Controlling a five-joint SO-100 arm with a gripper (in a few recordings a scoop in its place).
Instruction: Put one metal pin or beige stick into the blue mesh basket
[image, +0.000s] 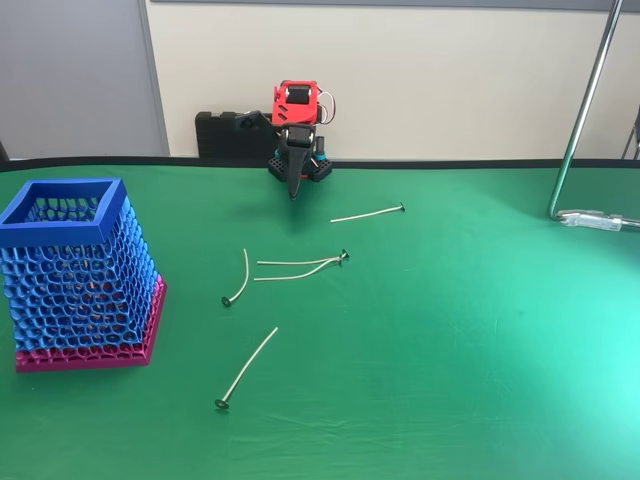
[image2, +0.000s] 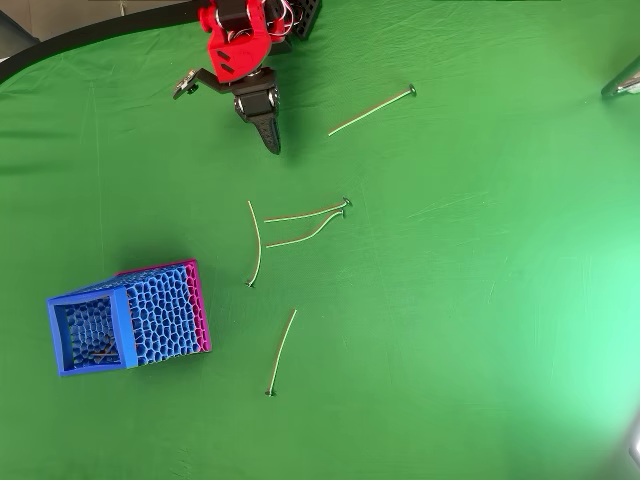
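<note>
The blue mesh basket (image: 78, 275) stands at the left of the green worktop (image: 450, 350) in the fixed view, upright on its magenta base, its square rim open to the top. In the overhead view something thin and dark seems to lie inside it, though through the mesh I cannot be sure what.

To the right of the basket, five pins lie flat and loose. Nearest it are a curved pin (image: 240, 279) and a long straight pin (image: 247, 367) that lies further forward, toward the camera. Further right of the basket, two pins (image: 300, 268) lie almost on top of each other, heads meeting at their right ends. Furthest from the basket, a single pin (image: 366, 213) lies alone.

The gripper (image: 293, 190) hangs behind all of these, up and right of the basket, near the arm's base, the dark fingers pointing down at the worktop. They appear pressed narrowly together and hold nothing.

Judged from this, the single pin is the easiest target: it is just to the right of the fingers in the overhead view (image2: 370, 110), clear of the others, its long axis running from lower left to upper right, head away from the basket. The fingers would need to straddle it across that axis.
</note>
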